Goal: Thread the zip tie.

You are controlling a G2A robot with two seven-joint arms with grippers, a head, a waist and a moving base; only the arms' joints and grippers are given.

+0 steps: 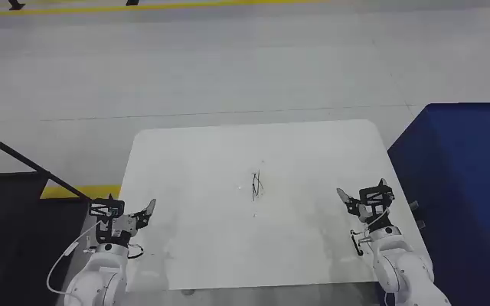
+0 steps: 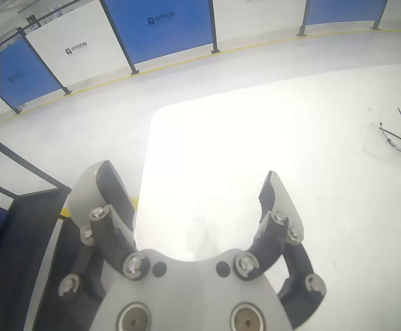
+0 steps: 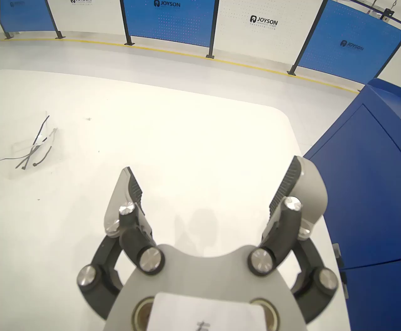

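Observation:
Thin black zip ties [image 1: 256, 185] lie in a small heap near the middle of the white table [image 1: 199, 245]. In the right wrist view the zip ties [image 3: 39, 144] rest on a clear sheet, and the left wrist view catches the zip ties [image 2: 390, 136] at its edge. My left gripper [image 1: 125, 208] hovers open at the table's near left edge, far from the ties; its empty fingers spread wide [image 2: 188, 175]. My right gripper [image 1: 361, 189] stands open near the table's right edge, with nothing held between its fingers [image 3: 213, 172].
A blue cabinet [image 1: 452, 191] stands close against the table's right side. A black-framed barrier [image 1: 38, 172] runs along the left. Blue and white partition panels [image 3: 188, 18] line the room beyond a yellow floor line.

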